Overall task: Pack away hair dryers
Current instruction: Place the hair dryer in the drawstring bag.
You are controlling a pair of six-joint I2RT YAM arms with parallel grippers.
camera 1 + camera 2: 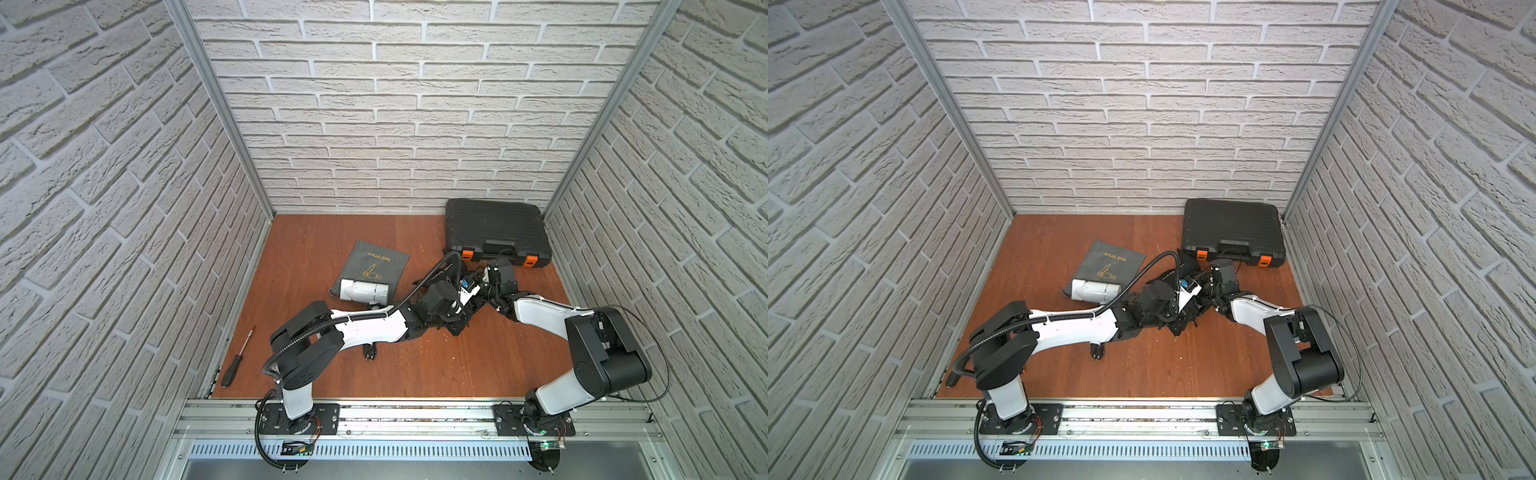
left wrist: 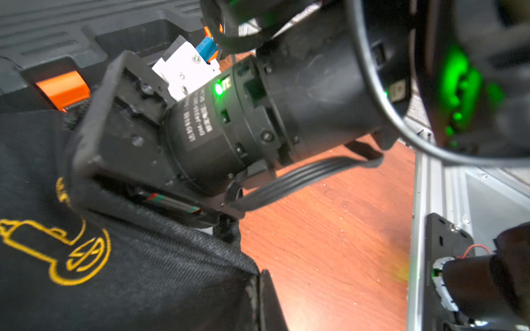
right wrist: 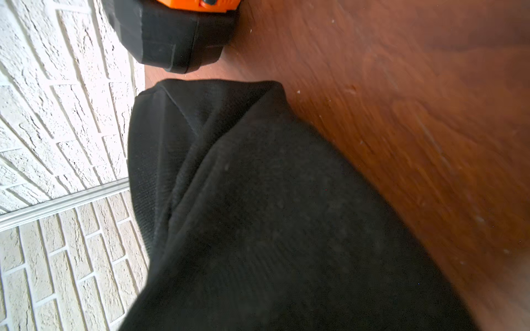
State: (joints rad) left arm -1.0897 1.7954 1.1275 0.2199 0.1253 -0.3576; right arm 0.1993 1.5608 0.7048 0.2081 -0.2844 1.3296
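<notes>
In both top views a white hair dryer point(image 1: 365, 289) point(image 1: 1096, 290) lies on its side, across the near end of a flat grey drawstring bag point(image 1: 376, 264). Right of it, both arms meet at a black fabric bag with gold print point(image 2: 114, 258). My left gripper point(image 2: 259, 286) is shut on that bag's edge. The right arm's wrist point(image 2: 229, 129) ends at the bag, with fabric wrapped round the gripper's base. In the right wrist view black cloth point(image 3: 272, 215) covers the jaws, so the fingers and whatever lies between them are hidden.
A closed black hard case with orange latches point(image 1: 494, 232) stands at the back right, just behind the arms. A screwdriver point(image 1: 236, 360) lies by the left wall. A black plug point(image 1: 370, 352) rests on the wooden floor under the left arm. Brick walls enclose three sides.
</notes>
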